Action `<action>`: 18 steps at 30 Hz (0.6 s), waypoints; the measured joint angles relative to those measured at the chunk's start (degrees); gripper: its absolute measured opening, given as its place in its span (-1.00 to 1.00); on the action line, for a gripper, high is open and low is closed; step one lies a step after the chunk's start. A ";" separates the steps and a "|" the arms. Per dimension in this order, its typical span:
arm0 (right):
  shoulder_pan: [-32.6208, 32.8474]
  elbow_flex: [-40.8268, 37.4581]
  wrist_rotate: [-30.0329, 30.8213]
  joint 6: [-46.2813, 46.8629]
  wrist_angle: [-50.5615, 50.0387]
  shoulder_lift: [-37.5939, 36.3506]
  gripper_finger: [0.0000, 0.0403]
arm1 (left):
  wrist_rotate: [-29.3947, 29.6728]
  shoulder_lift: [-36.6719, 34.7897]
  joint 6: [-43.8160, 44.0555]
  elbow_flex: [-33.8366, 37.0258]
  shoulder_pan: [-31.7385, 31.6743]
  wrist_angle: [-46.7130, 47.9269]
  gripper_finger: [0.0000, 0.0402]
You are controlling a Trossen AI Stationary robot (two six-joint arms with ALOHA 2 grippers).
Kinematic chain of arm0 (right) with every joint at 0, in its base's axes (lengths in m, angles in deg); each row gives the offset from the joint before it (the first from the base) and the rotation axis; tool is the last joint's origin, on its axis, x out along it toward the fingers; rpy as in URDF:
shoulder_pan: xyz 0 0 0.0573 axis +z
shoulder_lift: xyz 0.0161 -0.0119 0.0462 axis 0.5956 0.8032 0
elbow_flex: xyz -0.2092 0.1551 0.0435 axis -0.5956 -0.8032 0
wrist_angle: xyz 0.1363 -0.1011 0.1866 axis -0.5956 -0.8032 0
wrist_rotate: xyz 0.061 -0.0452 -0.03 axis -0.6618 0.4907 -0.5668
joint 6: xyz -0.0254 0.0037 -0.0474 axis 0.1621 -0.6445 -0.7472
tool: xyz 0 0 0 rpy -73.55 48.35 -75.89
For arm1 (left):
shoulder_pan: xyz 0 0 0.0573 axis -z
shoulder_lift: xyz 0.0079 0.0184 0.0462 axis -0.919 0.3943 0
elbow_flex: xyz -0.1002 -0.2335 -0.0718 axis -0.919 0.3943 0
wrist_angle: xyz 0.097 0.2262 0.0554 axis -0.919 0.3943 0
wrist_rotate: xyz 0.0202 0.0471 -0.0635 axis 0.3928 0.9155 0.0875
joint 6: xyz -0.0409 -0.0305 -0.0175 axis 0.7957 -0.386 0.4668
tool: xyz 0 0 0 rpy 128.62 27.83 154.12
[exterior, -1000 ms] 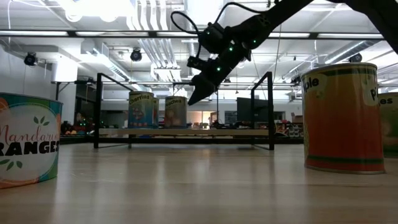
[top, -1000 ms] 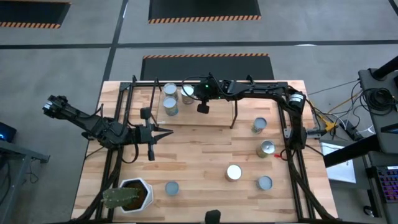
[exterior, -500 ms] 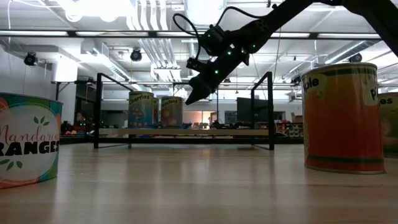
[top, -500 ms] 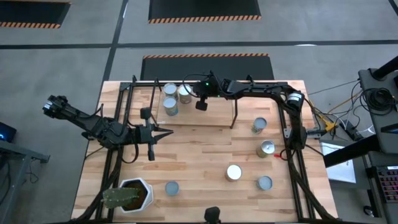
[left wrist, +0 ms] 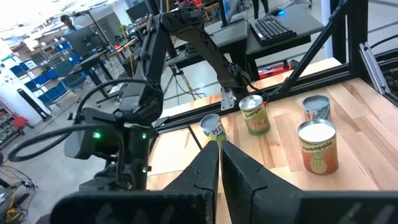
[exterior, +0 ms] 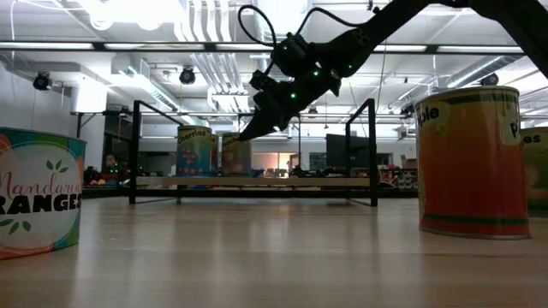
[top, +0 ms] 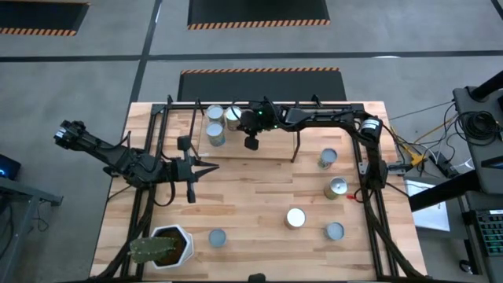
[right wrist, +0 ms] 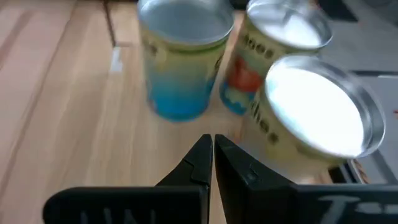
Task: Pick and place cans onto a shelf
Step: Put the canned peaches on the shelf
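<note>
Three cans stand upright on the far left part of the light-wood shelf point(top: 275, 151): a blue-labelled can point(right wrist: 180, 62), one behind it point(right wrist: 286, 34) and the nearest one point(right wrist: 317, 112). My right gripper point(top: 240, 130) is over the shelf just right of them. It is shut, slants down toward the table's left, and its tips point(right wrist: 210, 144) point between the blue can and the nearest can. My left gripper point(top: 196, 169) is shut and waits at the table's left middle. Several more cans stand on the table. My right gripper's shut fingers lie close beside the nearest can's wall point(right wrist: 258, 134), coming from the table's right and slanting down. I cannot tell whether a finger touches the can. The can stands upright on the shelf.
Loose cans stand on the table at the right point(top: 328, 159), point(top: 338, 187), point(top: 295, 218), point(top: 335, 230) and near the front left point(top: 217, 237). A white hexagonal plant pot point(top: 169, 245) is at the near left corner. The shelf's black rod legs point(exterior: 374, 154) rise around the board.
My right gripper has gone toward the table's left along the shelf, toward the three cans. The can nearest to it has slid a little left along the shelf, closer to the other two, and stays upright.
</note>
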 joint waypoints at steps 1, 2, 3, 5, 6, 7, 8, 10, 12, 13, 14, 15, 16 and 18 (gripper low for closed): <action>0.00 -0.06 0.59 0.06 0.96 0.55 -0.96 | 0.02 0.00 0.00 0.00 0.00 0.00 -1.00; 0.00 -0.07 1.45 0.07 2.14 0.86 -0.96 | 0.01 0.00 0.00 0.00 0.00 -0.01 -1.00; 0.00 -0.07 2.13 0.04 2.83 1.17 -0.96 | 0.01 0.00 0.00 0.00 0.00 0.00 -1.00; 0.00 -0.08 3.78 -0.02 4.03 1.60 -0.96 | 0.00 0.00 0.00 0.00 0.00 -0.02 -1.00; 0.00 -0.04 4.21 -0.06 4.20 1.66 -0.96 | 0.00 0.00 0.00 0.00 0.00 0.02 -1.00; -0.02 -0.04 4.43 -0.14 4.15 1.68 -0.96 | 0.01 0.00 0.00 0.00 0.00 0.01 -1.00; -0.02 -0.04 4.88 -0.16 4.16 1.68 -0.96 | 0.02 0.00 0.00 0.00 0.00 0.00 -1.00; -0.04 -0.02 5.42 -0.28 4.06 1.68 -0.96 | 0.00 0.00 0.00 0.00 0.00 0.02 -1.00; -0.04 -0.02 5.42 -0.40 3.96 1.68 -0.96 | 0.00 0.00 0.00 0.00 0.00 0.00 -1.00; -0.04 -0.02 5.42 -0.74 3.96 1.68 -0.96 | 0.00 0.00 0.00 0.00 0.00 0.02 -1.00; -0.04 -0.02 5.45 -0.91 3.98 1.68 -0.96 | 0.00 0.02 0.00 0.00 0.00 0.01 -1.00; -0.04 0.00 5.46 -1.16 3.99 1.68 -0.96 | 0.02 0.01 0.00 0.00 0.00 0.02 -1.00; -0.09 0.00 5.65 -1.29 3.99 1.66 -0.96 | 0.00 0.02 0.00 0.00 0.00 0.02 -1.00; -0.13 0.00 7.00 -1.69 3.98 1.66 -0.96 | 0.02 0.01 0.00 0.00 0.00 0.01 -1.00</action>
